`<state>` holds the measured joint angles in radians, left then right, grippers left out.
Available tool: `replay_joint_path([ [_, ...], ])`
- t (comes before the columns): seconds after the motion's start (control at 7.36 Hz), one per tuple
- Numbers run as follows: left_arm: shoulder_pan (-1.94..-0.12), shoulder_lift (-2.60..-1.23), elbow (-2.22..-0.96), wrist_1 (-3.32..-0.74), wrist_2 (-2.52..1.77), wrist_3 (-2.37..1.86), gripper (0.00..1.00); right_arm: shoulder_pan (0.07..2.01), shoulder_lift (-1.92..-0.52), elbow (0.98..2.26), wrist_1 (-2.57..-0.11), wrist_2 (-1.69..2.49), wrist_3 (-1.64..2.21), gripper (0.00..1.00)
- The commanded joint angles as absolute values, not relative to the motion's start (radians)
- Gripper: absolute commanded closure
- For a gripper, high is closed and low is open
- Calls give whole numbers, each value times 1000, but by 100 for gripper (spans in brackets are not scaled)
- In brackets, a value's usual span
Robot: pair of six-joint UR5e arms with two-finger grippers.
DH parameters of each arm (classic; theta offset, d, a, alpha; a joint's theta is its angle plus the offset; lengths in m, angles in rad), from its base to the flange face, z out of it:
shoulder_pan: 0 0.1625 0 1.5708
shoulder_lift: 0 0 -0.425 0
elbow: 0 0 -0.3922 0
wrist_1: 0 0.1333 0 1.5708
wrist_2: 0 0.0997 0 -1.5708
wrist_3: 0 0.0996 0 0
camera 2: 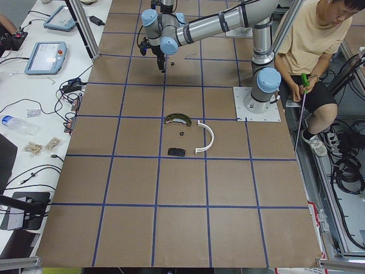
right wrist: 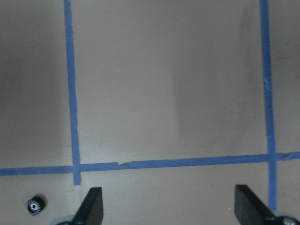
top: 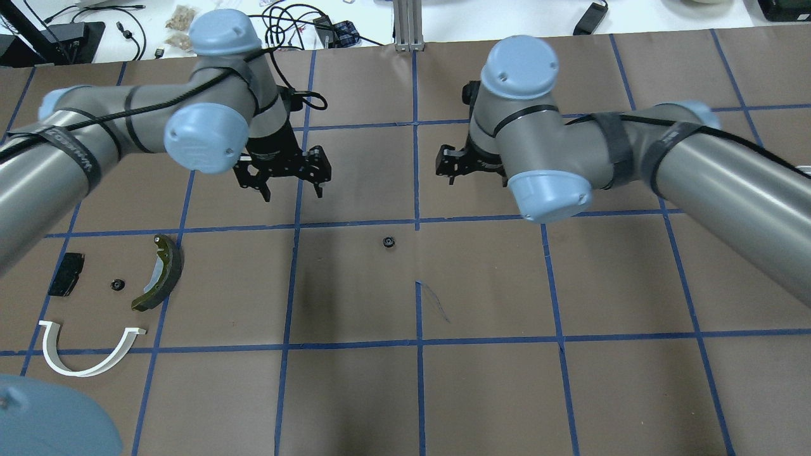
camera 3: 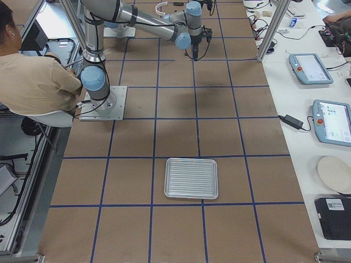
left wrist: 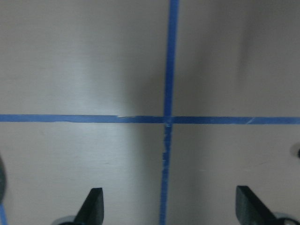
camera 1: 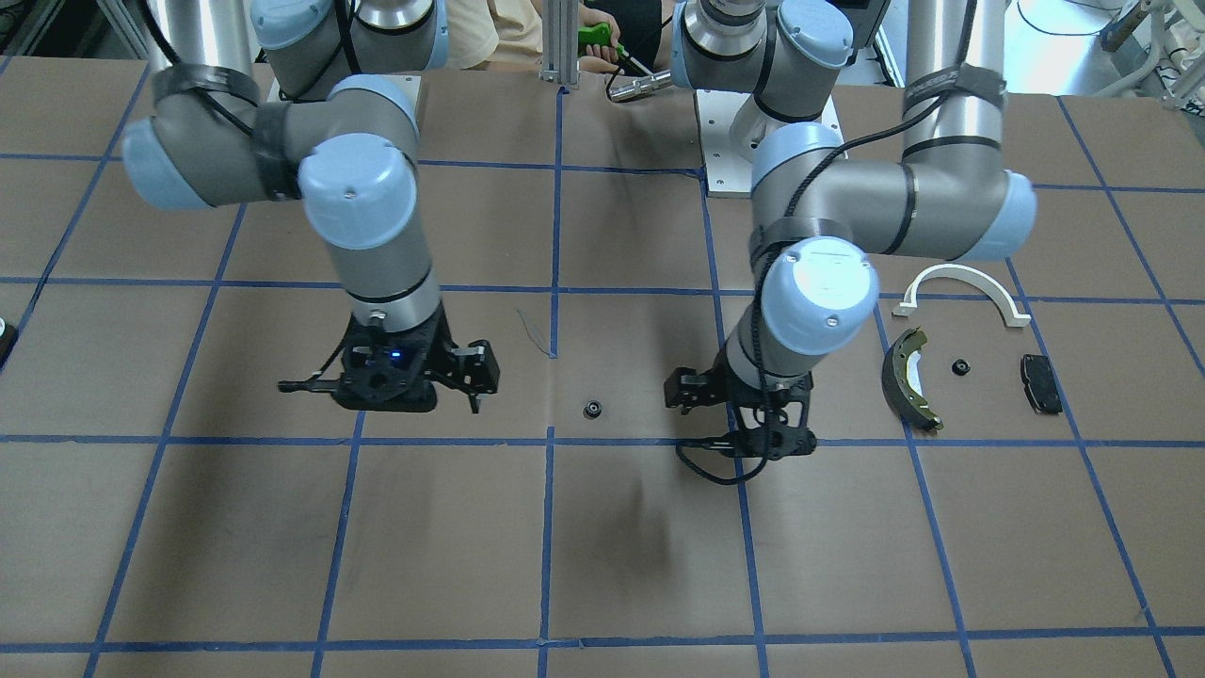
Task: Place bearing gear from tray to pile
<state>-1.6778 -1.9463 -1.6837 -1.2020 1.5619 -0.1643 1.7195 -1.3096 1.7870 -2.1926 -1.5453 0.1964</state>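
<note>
A small black bearing gear point(top: 388, 242) lies alone on the brown table between my two grippers; it also shows in the front view point(camera 1: 592, 409) and low left in the right wrist view point(right wrist: 35, 205). My left gripper point(top: 293, 190) is open and empty above the table, as its wrist view point(left wrist: 171, 211) shows. My right gripper point(right wrist: 171, 211) is open and empty. The pile holds a white half-ring arch point(top: 89, 354), a dark brake shoe point(top: 161, 272), a black pad point(top: 66, 273) and a second small gear point(top: 116, 285). The tray point(camera 3: 192, 178) lies far off.
Blue tape lines grid the table. A person point(camera 3: 33, 76) sits beside the robot's base. Tablets and cables lie on the side bench point(camera 3: 329, 120), off the table.
</note>
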Motion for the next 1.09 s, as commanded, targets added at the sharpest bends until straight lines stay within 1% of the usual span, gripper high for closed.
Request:
replay_joint_path([
  [0.0,-1845,-2017,-1796,-920,1560,-352,0,1599,-1383,1690,-1979,-1545,42,0],
  [0.14,-1885,-2052,-1818,-820,1559,-370,0,1603,-1405,1577,-1795,-1546,29,0],
  [0.27,-1908,-2074,-1822,-812,1560,-370,0,1606,-1470,1518,-1675,-1555,26,0],
  [0.41,-1923,-2083,-1828,-808,1560,-368,0,1608,-1509,1528,-1646,-1558,-54,0],
  [0.54,-1924,-2083,-1839,-810,1560,-365,0,1600,-1537,1584,-1641,-1566,-96,0],
  [0.68,-1924,-2076,-1850,-808,1560,-361,13,1595,-1569,1639,-1666,-1565,-84,0],
  [0.81,-1919,-2075,-1838,-810,1560,-360,71,1595,-1577,1698,-1781,-1565,-54,0],
  [0.95,-1916,-2075,-1836,-810,1560,-360,100,1589,-1577,1733,-1858,-1597,-49,0],
])
